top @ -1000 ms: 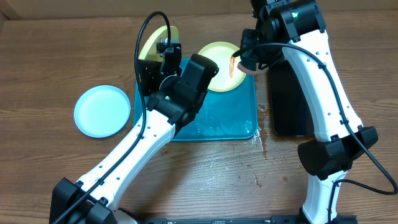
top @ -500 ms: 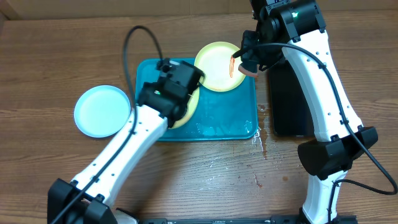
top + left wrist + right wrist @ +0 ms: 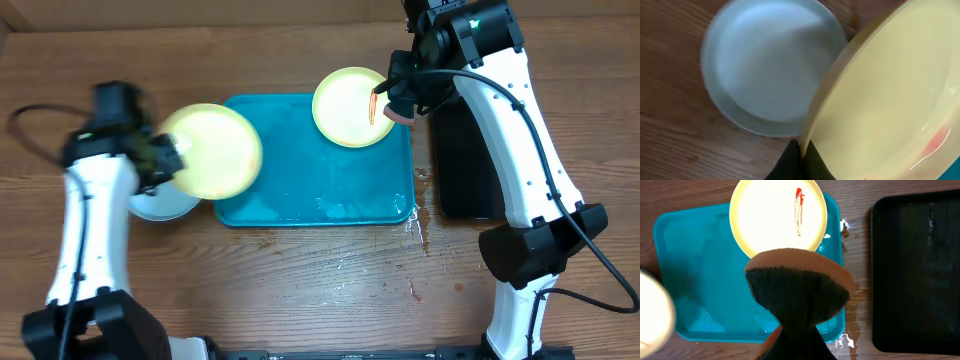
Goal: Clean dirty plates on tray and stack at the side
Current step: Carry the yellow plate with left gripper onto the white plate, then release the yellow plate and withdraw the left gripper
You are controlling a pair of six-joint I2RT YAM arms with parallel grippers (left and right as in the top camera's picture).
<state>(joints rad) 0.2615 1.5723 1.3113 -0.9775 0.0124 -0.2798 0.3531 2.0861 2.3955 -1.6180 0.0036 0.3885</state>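
Here, left fingers (image 3: 789,161) tight on a yellow-green plate (image 3: 880,100); right fingers (image 3: 397,72) tight on a sponge (image 3: 797,280)

Tray (image 3: 300,165) middle bare, smeared plate (image 3: 350,107) at far corner; held plate (image 3: 210,150), blurred, seemingly overhanging blue plate (image 3: 770,65)

No legible text, label, brand, number or sign appears in any view. The plates (image 3: 352,106), the tray (image 3: 330,180), the black tray (image 3: 465,160) and the arm housings (image 3: 505,120) carry no readable marking.
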